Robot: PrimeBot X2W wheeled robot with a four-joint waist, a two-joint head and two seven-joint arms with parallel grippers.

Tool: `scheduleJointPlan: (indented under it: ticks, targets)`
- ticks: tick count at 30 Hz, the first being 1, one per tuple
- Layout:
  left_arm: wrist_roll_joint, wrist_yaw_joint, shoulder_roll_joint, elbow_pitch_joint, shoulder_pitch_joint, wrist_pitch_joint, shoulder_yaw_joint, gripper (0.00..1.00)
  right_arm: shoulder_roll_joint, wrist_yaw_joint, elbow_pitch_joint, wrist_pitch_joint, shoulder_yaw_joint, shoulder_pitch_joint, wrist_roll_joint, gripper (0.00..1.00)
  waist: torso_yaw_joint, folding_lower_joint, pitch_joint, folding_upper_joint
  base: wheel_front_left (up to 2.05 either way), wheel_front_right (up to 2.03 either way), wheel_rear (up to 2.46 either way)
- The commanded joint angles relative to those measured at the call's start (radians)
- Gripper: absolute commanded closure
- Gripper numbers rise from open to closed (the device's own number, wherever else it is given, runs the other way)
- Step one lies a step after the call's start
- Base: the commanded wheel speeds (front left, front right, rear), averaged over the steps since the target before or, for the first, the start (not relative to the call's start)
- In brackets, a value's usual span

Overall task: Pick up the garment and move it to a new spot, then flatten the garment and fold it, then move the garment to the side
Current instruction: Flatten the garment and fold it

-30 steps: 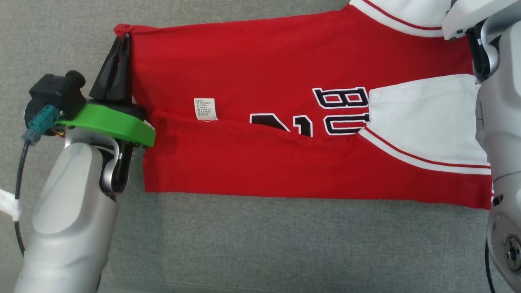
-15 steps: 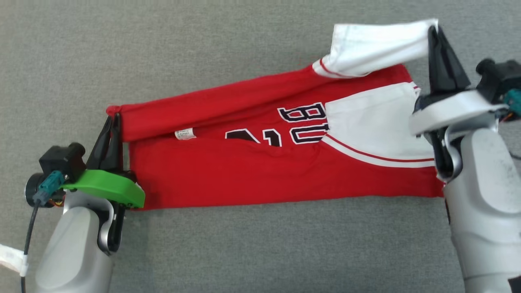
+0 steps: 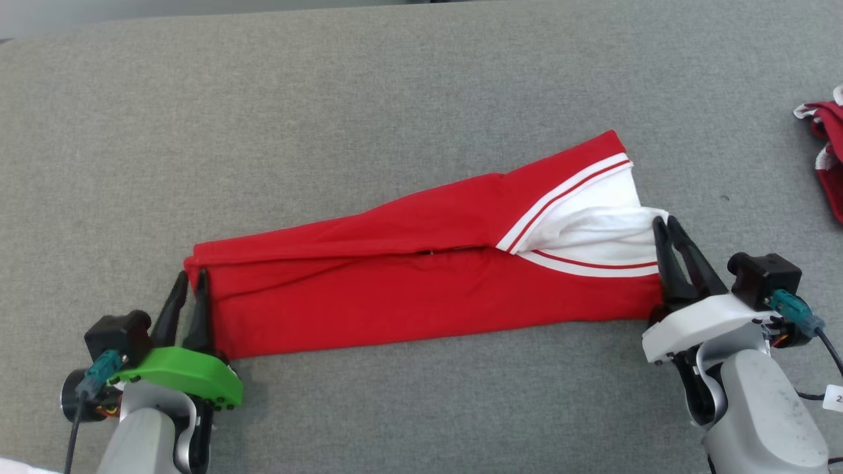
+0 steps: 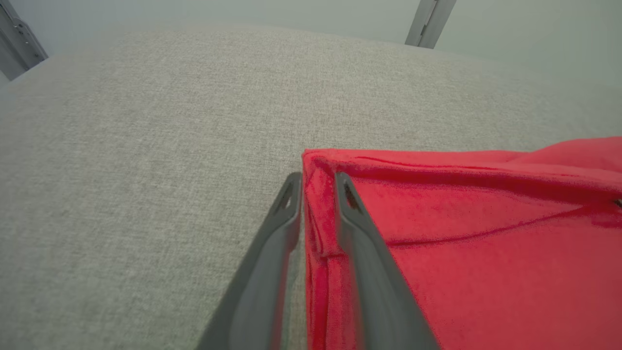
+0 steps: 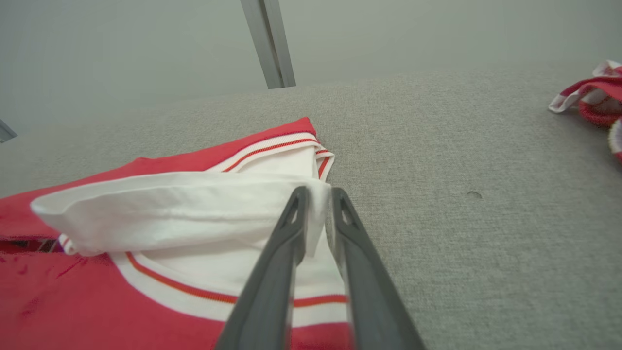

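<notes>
Left gripper [image 3: 190, 276], at 8 o'clock, stands slightly parted astride the hem corner of the red jersey [image 3: 408, 289], not clamping it. Right gripper [image 3: 664, 222], at 4 o'clock, straddles the white sleeve [image 3: 593, 227] fold; whether it grips, I cannot tell. The jersey lies folded at centre. If the fingers pull back low, they could snag the cloth and undo the fold. No writing is readable.

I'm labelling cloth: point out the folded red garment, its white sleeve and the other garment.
folded red garment [image 3: 395, 303], head view, red body middle
white sleeve [image 5: 170, 204], right wrist view, upper fold
other garment [image 3: 831, 128], head view, bunched part
</notes>
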Motion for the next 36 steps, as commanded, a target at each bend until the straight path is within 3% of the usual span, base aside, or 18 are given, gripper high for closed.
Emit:
scheduleJointPlan:
  ticks: [1, 10, 16, 22, 23, 24, 25, 29, 33, 36]
  targets:
    - [0.008, 0.003, -0.008, -0.009, 0.029, 0.0, 0.025, 0.0, -0.003, -0.002, 0.0, -0.004, -0.006, 0.015, 0.007, 0.0, 0.008, 0.0, -0.008, -0.0001, 0.0, 0.0, 0.0]
    - [0.087, 0.003, -0.082, -0.123, 0.118, 0.0, 0.114, 0.0, -0.025, -0.002, -0.014, 0.004, -0.016, -0.047, 0.002, 0.0, 0.043, 0.0, -0.012, -0.0001, 0.0, 0.0, 0.0]
    - [0.1, 0.003, -0.104, -0.141, 0.092, 0.0, 0.071, 0.0, -0.035, -0.002, 0.136, 0.097, 0.001, -0.115, -0.049, 0.0, 0.087, 0.0, 0.001, -0.0001, 0.0, 0.0, 0.0]
    - [0.092, 0.003, -0.108, -0.141, 0.073, 0.0, 0.032, 0.0, -0.02, -0.002, 0.303, 0.141, -0.058, -0.123, -0.133, 0.0, 0.108, 0.0, 0.002, -0.0001, 0.0, 0.0, 0.0]
    - [0.09, 0.003, -0.108, -0.141, 0.073, 0.0, 0.03, 0.0, -0.014, -0.002, 0.331, 0.151, -0.062, -0.122, -0.139, 0.15, 0.107, 0.0, 0.001, -0.0001, 0.0, 0.0, 0.0]
    - [0.089, 0.003, -0.109, -0.142, 0.073, 0.0, 0.027, 0.0, -0.01, -0.002, 0.351, 0.158, -0.064, -0.12, -0.142, 0.64, 0.106, 0.0, 0.0, -0.0001, 0.0, 0.0, 0.0]
    - [0.089, 0.003, -0.109, -0.142, 0.075, 0.0, 0.025, 0.0, -0.006, -0.002, 0.371, 0.162, -0.06, -0.119, -0.141, 1.0, 0.103, 0.0, -0.001, -0.0001, 0.0, 0.0, 0.0]
    - [0.087, 0.003, -0.11, -0.14, 0.084, 0.0, 0.027, 0.0, -0.007, -0.003, 0.393, 0.103, -0.095, -0.143, -0.134, 1.0, 0.085, 0.0, -0.005, -0.0001, 0.0, 0.0, 0.0]
    - [0.087, 0.003, -0.11, -0.137, 0.088, 0.0, 0.02, 0.0, -0.053, -0.006, 0.369, 0.038, -0.189, -0.179, -0.17, 1.0, 0.067, 0.0, -0.012, -0.0001, 0.0, 0.0, 0.0]
    - [0.09, 0.003, -0.11, -0.134, 0.091, 0.0, 0.015, 0.0, -0.047, -0.002, 0.334, 0.011, -0.246, -0.198, -0.198, 1.0, 0.058, 0.0, -0.02, -0.0001, 0.0, 0.0, 0.0]
